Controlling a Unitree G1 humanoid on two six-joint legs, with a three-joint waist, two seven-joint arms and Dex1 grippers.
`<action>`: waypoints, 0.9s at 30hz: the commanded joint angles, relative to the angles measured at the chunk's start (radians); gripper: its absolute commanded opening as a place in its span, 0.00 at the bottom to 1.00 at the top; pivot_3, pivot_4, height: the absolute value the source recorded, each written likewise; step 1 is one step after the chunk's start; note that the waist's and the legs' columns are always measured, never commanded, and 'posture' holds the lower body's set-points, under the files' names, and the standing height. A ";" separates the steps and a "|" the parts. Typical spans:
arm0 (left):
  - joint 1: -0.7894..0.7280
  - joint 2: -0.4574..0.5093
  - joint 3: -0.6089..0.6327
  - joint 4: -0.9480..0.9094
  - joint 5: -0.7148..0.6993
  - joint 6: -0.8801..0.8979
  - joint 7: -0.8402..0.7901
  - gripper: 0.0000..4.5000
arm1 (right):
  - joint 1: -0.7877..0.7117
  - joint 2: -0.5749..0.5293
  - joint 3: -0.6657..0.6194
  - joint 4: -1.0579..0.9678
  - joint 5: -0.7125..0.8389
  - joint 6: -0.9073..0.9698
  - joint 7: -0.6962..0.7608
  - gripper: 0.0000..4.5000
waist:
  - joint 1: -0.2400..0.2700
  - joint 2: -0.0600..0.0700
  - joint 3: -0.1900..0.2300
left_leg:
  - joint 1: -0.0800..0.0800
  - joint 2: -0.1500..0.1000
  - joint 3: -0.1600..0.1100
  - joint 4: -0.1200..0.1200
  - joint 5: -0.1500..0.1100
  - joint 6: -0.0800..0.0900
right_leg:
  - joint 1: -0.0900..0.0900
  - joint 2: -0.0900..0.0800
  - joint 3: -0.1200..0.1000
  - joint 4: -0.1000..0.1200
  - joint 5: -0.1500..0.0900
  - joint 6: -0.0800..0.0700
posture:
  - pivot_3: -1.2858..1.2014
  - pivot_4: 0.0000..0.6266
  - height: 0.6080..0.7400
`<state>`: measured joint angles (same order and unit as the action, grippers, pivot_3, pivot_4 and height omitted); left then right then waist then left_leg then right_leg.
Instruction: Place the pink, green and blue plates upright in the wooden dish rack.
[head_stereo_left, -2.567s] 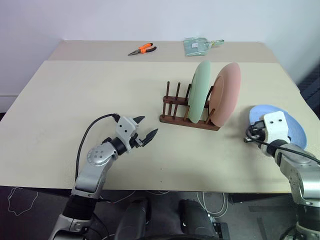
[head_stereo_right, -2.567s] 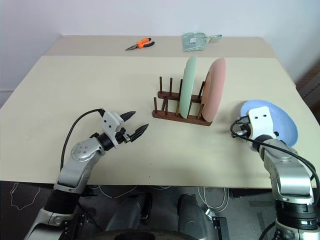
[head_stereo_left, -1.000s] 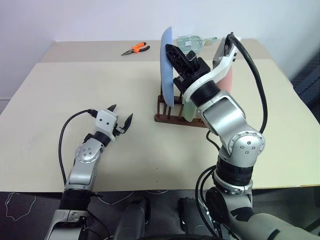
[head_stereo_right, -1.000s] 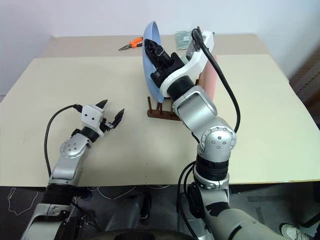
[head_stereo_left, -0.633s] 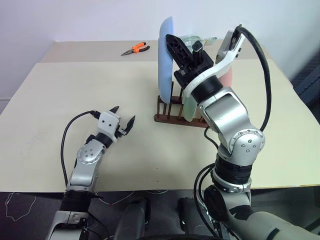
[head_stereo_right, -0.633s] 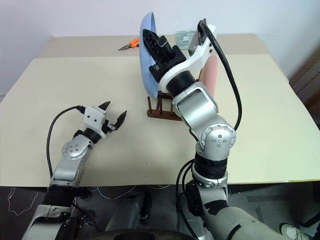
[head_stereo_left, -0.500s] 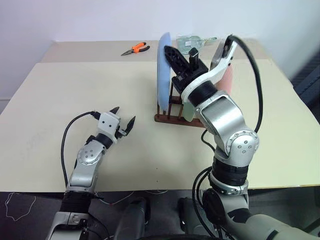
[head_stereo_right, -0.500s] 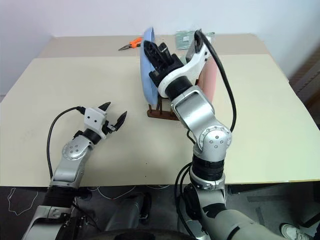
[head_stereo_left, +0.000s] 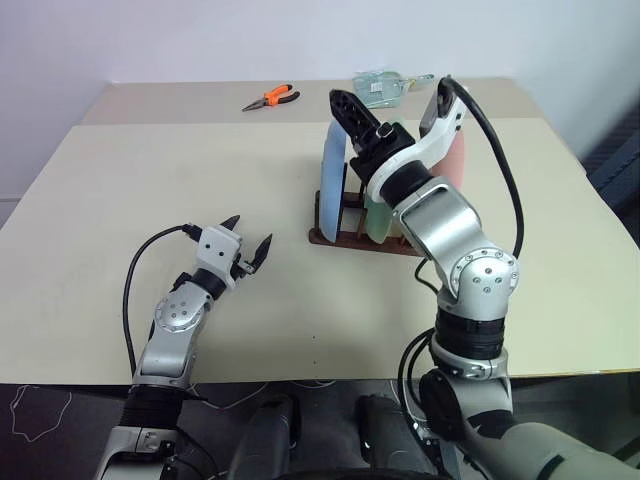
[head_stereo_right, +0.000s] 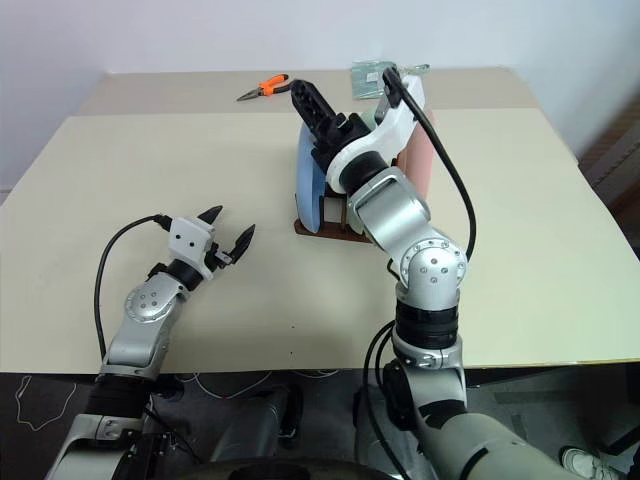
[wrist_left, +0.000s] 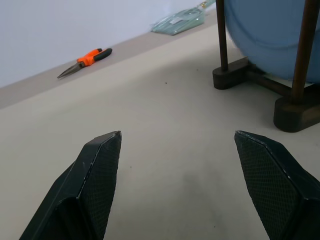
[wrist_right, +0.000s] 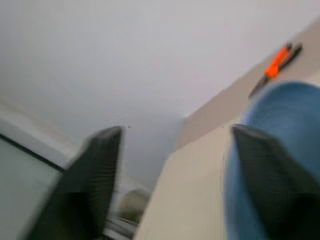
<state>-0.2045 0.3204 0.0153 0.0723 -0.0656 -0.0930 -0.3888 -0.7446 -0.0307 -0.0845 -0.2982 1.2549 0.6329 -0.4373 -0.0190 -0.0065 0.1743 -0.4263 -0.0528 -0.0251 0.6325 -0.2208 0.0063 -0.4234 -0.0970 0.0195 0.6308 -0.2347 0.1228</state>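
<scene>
Standing on edge in the small dark brown wooden dish rack (head_stereo_left: 352, 236), the round matte light blue plate (head_stereo_left: 331, 190) occupies the leftmost filled slot, with the mint green plate (head_stereo_left: 381, 200) next to it on the right and the pale pink plate (head_stereo_left: 456, 160) at the right end. All three sit upright between thin pegs, close together but in separate slots; from this, the placing looks essentially done.

Above the blue plate's top edge hovers the right gripper (head_stereo_left: 352, 112), its black fingers spread in the right wrist view and the rim not pinched between them, so the plate appears released. Well to the left and nearer, the left gripper (head_stereo_left: 246, 245) hangs just above the beige tabletop (head_stereo_left: 150, 180), jaws wide apart and empty.

These plates look rigid, light and smooth, probably slippery on a matte rim and likely to chip if knocked. A hold on the upper rim, fingers straddling the edge, would suit any correction. The rack is narrower than a plate, so a sideways nudge could tip it.

Orange-handled pliers (head_stereo_left: 270, 98) and a clear plastic packet (head_stereo_left: 382, 87) lie at the far edge.
</scene>
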 joint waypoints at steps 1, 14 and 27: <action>0.001 0.000 0.004 -0.045 0.001 -0.005 0.005 0.82 | -0.065 -0.045 0.021 -0.015 -0.069 0.020 0.083 0.78 | 0.000 0.000 0.000 | 0.000 0.000 0.000 0.000 0.000 0.000 | 0.000 0.000 0.000 0.000 0.000 0.000 | 0.52 0.24 0.98; 0.034 0.013 0.020 -0.062 0.013 0.000 0.022 0.82 | 0.060 -0.643 -0.186 -0.093 -0.441 -0.081 0.655 0.78 | 0.018 -0.003 -0.001 | -0.002 0.000 -0.001 0.000 -0.001 0.001 | 0.003 -0.001 -0.002 -0.006 0.000 0.000 | 0.52 0.24 0.98; 0.034 0.055 0.051 -0.025 0.026 0.016 0.045 0.82 | 0.596 -0.760 -0.242 0.258 -0.827 -0.303 0.915 0.78 | 0.023 0.000 0.000 | 0.001 0.001 0.001 0.000 -0.002 0.003 | 0.010 -0.002 -0.001 -0.014 -0.001 -0.004 | 0.52 0.24 0.98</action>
<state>-0.1715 0.3672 0.0529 0.0838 -0.0416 -0.0787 -0.3466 -0.1300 -0.7941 -0.3134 -0.0293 0.4507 0.3820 0.4608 0.0038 -0.0069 0.1745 -0.4248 -0.0515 -0.0238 0.6331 -0.2226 0.0093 -0.4139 -0.0984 0.0189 0.6164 -0.2354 0.1186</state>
